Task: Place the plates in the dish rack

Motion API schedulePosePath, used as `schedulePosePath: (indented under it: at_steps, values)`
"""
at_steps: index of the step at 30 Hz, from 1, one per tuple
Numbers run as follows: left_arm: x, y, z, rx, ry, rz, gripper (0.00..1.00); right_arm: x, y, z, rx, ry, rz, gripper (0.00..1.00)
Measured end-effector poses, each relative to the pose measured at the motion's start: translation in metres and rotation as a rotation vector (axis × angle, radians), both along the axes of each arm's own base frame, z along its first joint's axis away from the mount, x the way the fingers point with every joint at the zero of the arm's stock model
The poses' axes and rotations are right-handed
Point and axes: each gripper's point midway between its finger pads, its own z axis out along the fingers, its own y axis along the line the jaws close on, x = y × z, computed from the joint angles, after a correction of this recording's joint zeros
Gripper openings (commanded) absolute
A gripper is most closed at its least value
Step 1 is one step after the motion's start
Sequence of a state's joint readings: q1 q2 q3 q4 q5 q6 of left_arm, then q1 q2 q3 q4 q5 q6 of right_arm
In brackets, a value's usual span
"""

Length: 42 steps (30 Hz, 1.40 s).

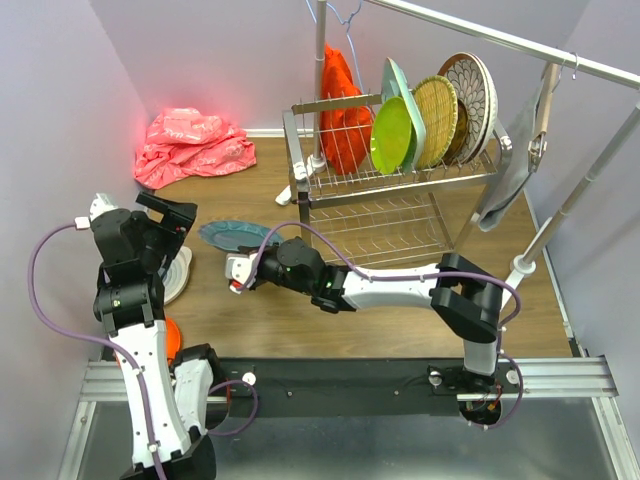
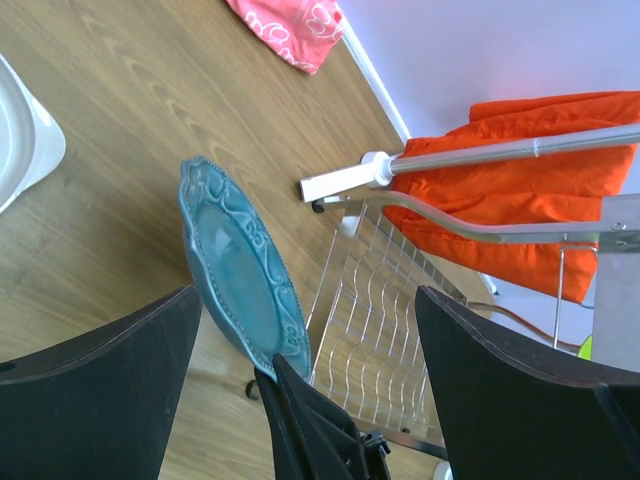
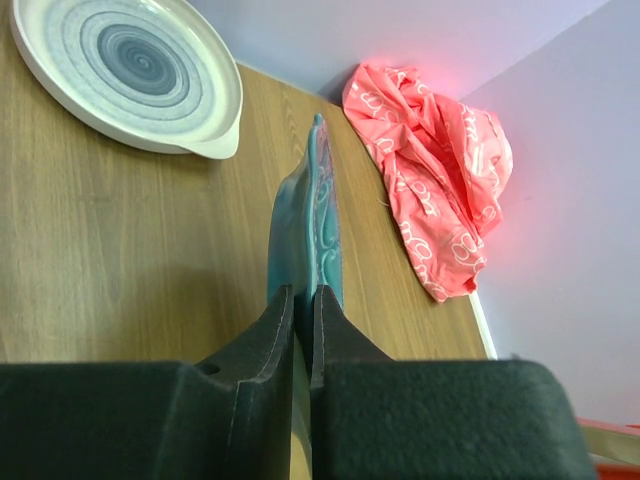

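The right gripper [image 3: 303, 300] pinches the teal plate [image 3: 312, 205] by its rim; it looks stiff, glazed, slippery and breakable. The left gripper [image 2: 308, 300] stands wide open, empty.

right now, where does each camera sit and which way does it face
top external: above, behind the arm bases, facing down and forward at the dish rack; left tool and right tool show.
left wrist: on the left arm, facing the teal plate's face and the rack's lower tier; its open fingers show.
right wrist: on the right arm, facing the grey-swirl plate and pink cloth; its fingers pinch the teal plate's rim.
shared: both wrists see the teal plate.
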<state>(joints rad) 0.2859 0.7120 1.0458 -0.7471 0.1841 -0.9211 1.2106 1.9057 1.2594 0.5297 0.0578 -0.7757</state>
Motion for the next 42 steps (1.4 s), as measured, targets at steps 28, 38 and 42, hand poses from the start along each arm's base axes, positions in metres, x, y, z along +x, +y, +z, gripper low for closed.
schedulePosePath:
  at_steps: [28, 38, 42]
  values:
    - [0.011, -0.012, -0.104, -0.183, 0.328, -0.045, 0.90, 0.006, 0.012, 0.030, 0.082, -0.012, 0.020, 0.00]
    - [0.028, -0.011, -0.104, -0.193, 0.304, -0.060, 0.43, -0.003, 0.017, 0.031, 0.088, -0.013, 0.067, 0.00]
    - [0.029, -0.012, -0.101, -0.198, 0.282, -0.067, 0.05, -0.012, 0.020, 0.031, 0.091, -0.006, 0.081, 0.00]
